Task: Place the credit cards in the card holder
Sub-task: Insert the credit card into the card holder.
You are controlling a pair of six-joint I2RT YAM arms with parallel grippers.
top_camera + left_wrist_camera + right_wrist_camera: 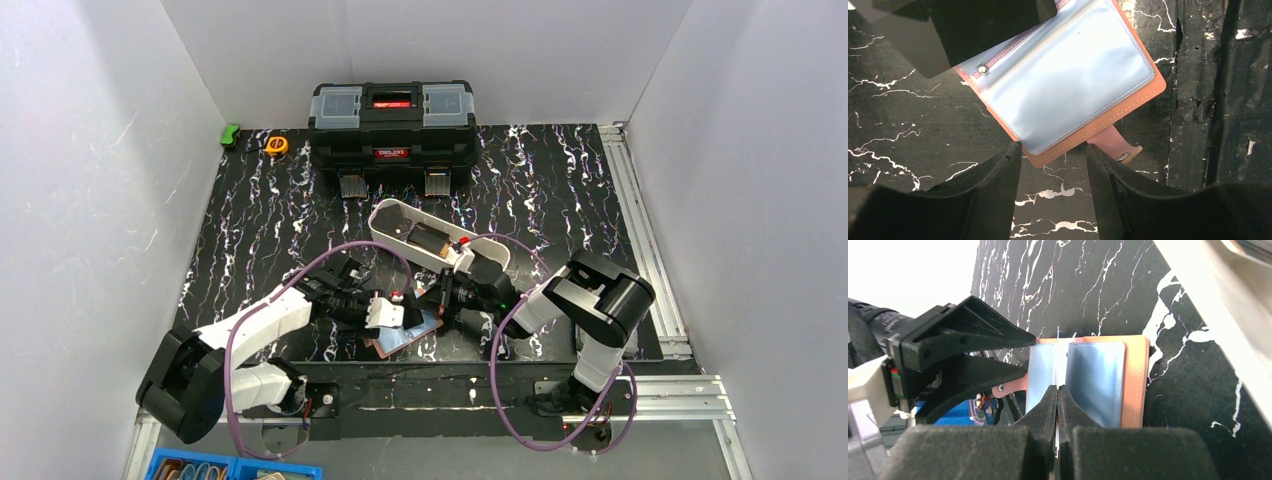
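Only the top view takes in the black toolbox (pixel 392 130), far beyond both grippers, its red label too small to read, and the white tray (pixel 388 222). The card holder (pixel 1068 90) lies open just ahead of the left gripper (pixel 1054 150), whose fingers stand spread. The right wrist view alone shows the right gripper (pixel 1057 390) pressed together over the holder's centre fold, a pale blue sleeve on either side.
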